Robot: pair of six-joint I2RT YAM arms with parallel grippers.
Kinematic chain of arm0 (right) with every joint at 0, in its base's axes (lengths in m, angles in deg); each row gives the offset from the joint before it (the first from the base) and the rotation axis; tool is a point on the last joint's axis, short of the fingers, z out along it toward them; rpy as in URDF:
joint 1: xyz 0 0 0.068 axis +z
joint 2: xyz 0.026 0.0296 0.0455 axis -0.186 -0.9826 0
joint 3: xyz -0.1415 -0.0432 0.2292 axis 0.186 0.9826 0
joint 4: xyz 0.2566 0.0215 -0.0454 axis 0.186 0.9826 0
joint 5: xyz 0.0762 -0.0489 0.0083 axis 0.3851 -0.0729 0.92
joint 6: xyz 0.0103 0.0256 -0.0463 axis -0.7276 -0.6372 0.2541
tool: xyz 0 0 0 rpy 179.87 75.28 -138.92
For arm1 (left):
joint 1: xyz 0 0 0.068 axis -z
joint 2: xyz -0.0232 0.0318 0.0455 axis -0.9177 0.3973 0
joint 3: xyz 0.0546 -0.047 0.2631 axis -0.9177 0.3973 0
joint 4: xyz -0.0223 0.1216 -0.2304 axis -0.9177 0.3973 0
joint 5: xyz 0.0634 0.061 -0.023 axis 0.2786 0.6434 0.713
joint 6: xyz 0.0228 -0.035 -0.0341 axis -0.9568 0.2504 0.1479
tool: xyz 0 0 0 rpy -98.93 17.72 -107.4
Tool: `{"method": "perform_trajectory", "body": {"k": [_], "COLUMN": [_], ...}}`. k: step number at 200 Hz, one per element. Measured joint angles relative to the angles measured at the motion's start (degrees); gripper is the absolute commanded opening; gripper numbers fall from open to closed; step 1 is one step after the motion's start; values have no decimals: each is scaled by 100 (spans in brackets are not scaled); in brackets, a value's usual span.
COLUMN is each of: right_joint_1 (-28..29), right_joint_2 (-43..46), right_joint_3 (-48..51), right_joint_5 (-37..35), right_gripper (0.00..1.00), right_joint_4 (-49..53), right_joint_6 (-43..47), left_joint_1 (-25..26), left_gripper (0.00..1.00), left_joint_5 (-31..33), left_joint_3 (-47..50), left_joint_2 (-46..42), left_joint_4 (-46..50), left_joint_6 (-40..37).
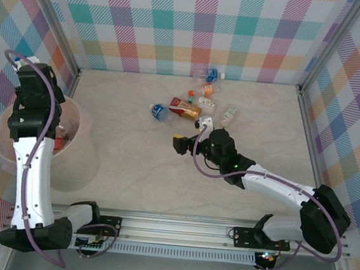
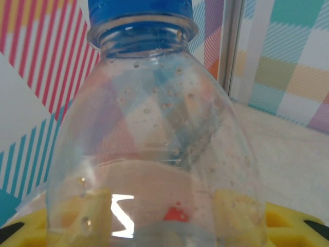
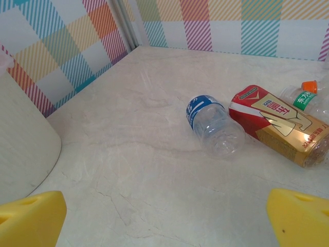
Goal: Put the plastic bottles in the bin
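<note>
Now left end effector [image 2: 164, 231] grips a clear blue-capped bottle [image 2: 154, 128] over the pink bin [image 1: 83, 159]. Right end effector [image 3: 164, 221] hangs wide open, empty, above the desk [image 3: 144, 175] near a blue-labelled bottle [image 3: 212, 124].

bottle cluster [image 1: 184, 108] just beyond right gripper [image 1: 192, 132]

White arms [image 1: 34, 188], black joints [image 1: 222, 148], purple cables [image 1: 205, 171]

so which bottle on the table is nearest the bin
The blue-labelled clear bottle, at the cluster's left edge; the red-and-gold bottle beside it and the rest lie farther right.
</note>
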Motion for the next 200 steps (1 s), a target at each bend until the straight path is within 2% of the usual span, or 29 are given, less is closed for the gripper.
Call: {"method": "perform_trajectory", "body": {"k": [33,79,113,135,148,200], "right_joint_1": [0,0,0,0,0,0], "right_joint_2": [-61,-61,-13,66,81,79], "right_joint_3": [-96,-146,-142,-136,-136,-136], "right_joint_5": [4,4,-7,-26,-44,-48], "right_gripper": [100,100,100,100,100,100], "right_joint_4": [24,177,245,256,258,304], "right_joint_6": [7,22,-7,-24,-24,-66], "left_joint_1": [-330,-382,-393,-393,-393,-393], "left_gripper": [51,52,63,90,99,100], "left_joint_5": [-374,-476,-678,-868,-887,-1322], "left_joint_3": [328,1010,1770,1832,1816,1226], "left_joint_2": [-144,-531,-909,-916,-916,-883], "left_joint_4": [72,48,-199,-223,-205,109], "left_joint_6": [-221,-385,-531,-479,-439,-50]}}
